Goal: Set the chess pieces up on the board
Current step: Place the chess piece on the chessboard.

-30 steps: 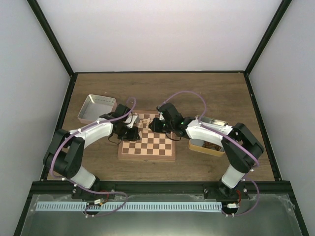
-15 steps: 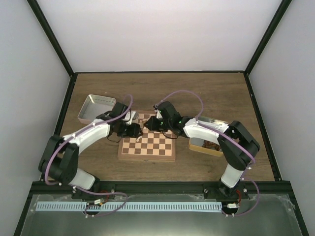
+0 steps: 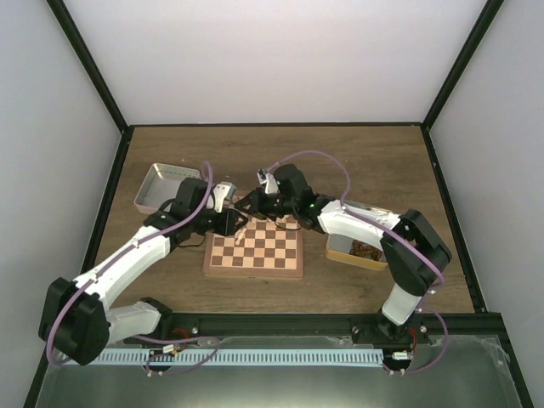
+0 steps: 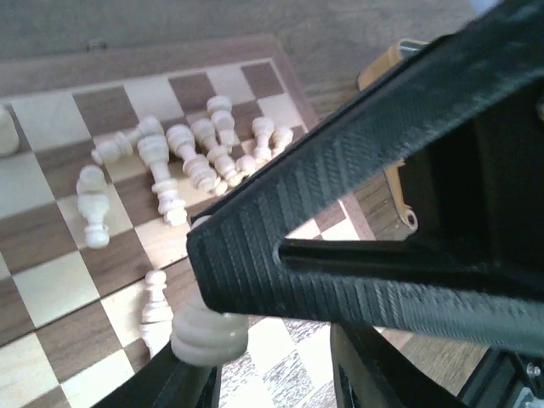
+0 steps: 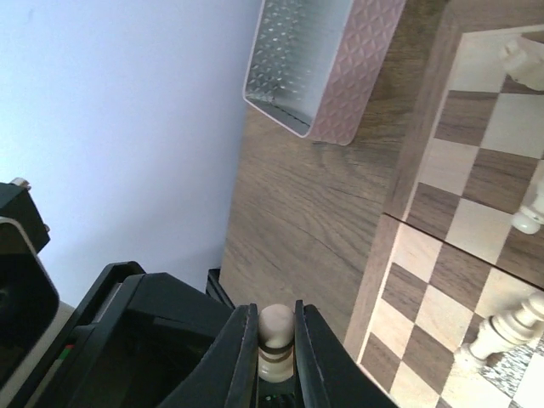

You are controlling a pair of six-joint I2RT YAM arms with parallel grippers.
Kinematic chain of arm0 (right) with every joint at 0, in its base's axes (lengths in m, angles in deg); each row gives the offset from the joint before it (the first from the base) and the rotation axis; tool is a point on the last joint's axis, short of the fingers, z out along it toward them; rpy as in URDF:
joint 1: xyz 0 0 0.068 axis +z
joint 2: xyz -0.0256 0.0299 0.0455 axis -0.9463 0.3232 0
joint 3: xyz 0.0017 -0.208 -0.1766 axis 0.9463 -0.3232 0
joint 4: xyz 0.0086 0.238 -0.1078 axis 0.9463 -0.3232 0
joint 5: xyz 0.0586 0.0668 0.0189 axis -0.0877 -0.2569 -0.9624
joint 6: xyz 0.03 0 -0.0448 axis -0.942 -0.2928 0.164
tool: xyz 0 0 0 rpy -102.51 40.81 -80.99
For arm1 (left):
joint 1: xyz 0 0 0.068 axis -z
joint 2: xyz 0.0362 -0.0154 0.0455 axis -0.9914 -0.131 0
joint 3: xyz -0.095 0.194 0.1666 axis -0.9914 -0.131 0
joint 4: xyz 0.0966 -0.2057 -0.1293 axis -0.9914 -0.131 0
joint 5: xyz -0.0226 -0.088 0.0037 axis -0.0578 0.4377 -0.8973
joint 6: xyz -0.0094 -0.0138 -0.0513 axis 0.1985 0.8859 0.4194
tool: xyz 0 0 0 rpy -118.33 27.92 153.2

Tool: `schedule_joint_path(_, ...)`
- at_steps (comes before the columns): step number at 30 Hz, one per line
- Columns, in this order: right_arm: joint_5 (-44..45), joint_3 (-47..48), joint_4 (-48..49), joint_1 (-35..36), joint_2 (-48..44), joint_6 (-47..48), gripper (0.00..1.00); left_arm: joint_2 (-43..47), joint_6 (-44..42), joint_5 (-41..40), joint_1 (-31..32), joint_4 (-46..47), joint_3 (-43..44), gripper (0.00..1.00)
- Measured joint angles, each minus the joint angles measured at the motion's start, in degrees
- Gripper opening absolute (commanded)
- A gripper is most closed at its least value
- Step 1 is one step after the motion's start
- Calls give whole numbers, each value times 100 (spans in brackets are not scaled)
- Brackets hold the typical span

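The board lies mid-table, seen too in the left wrist view and the right wrist view. Several cream chess pieces lie toppled in a heap on its far rows. My right gripper hovers over the board's far left corner, shut on one pale chess piece that stands upright between its fingers. My left gripper sits close beside it, jaws apart. A ringed cream piece touches its left finger under a big black finger shape.
A silver tray stands left of the board, its patterned wall in the right wrist view. A yellow tray with dark contents sits right of the board. Both grippers crowd the board's far left corner.
The left arm has stretched out and its gripper shifted toward the board's far left corner, jaws now apart. The right gripper moved left and back with its piece still held.
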Motion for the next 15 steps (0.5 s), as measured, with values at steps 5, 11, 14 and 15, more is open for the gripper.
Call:
schedule_joint_path(5, -131, 2, 4, -31, -212, 7, 10, 474, -15, -20, 7, 118, -20, 34)
schedule_joint_path(11, -205, 2, 4, -35, -348, 63, 10, 684, -197, -63, 28, 136, -31, 33)
schedule_joint_path(14, -236, 2, -28, -35, -348, 122, 10, 684, -297, -101, 35, 85, -31, 41)
schedule_joint_path(15, -243, 2, -35, -35, -348, 149, 10, 684, -326, -109, 35, 79, -31, 44)
